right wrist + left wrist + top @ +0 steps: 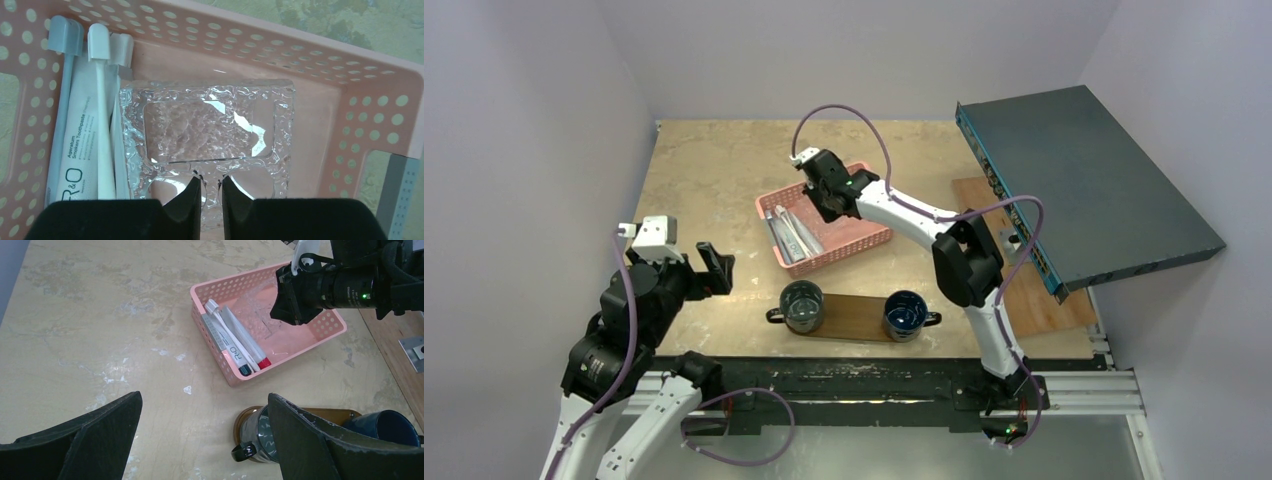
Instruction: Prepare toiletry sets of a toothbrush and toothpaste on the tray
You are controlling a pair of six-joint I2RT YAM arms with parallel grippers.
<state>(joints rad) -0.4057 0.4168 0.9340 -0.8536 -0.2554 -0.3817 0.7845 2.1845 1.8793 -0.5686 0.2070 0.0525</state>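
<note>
White toothbrushes [102, 115] and pale squeeze tubes [80, 160] lie along the left side of the pink mesh basket [320, 60], also seen from above [789, 235] and in the left wrist view [227, 332]. My right gripper [211, 187] is down inside the basket [824, 225], its fingers pinched on a rib of a clear textured plastic holder [210, 125]. The dark brown oval tray [852, 318] lies near the front edge with a dark mug [802, 305] and a blue mug [905, 315] on its ends. My left gripper [205, 435] is open and empty, above the table left of the tray [340, 415].
A large blue-grey flat box [1084, 180] leans over the table's right side. A paler rectangular wooden board [1044, 290] lies beneath it. Walls close in the table on the left, back and right.
</note>
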